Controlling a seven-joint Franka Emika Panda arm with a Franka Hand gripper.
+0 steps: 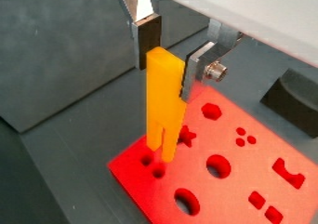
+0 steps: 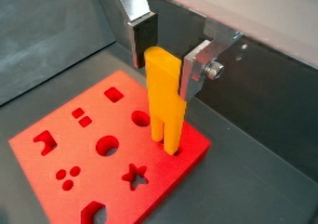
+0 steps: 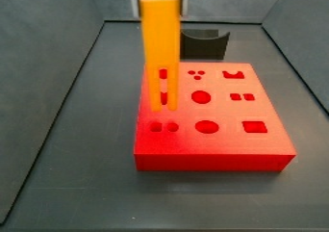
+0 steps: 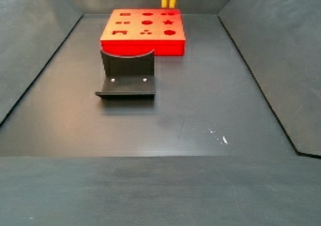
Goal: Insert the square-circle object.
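Holding the bar (image 1: 163,96) upright by its top end, my hand (image 1: 166,51) has its two silver plates closed on the upper part, one dark pad on each narrow edge. I judge that grip was chosen so the length hangs free below and the two prongs can lead into the block (image 2: 99,163). In both wrist views the forked end hangs above the block's top face, near one edge, and the prongs are still clear of the pair of holes there. In a side view the bar (image 3: 158,43) stands over the row of holes nearest one long side of the block (image 3: 213,140), vertical, not leaning, which is what a straight push down would need.

The dark curved holder (image 4: 127,76) rests on the tabletop (image 4: 189,127) just in front of the block (image 4: 145,31) in a side view, apart from the bar and not involved now.

I see no brand, label or writing on the bar, block, holder or hand.
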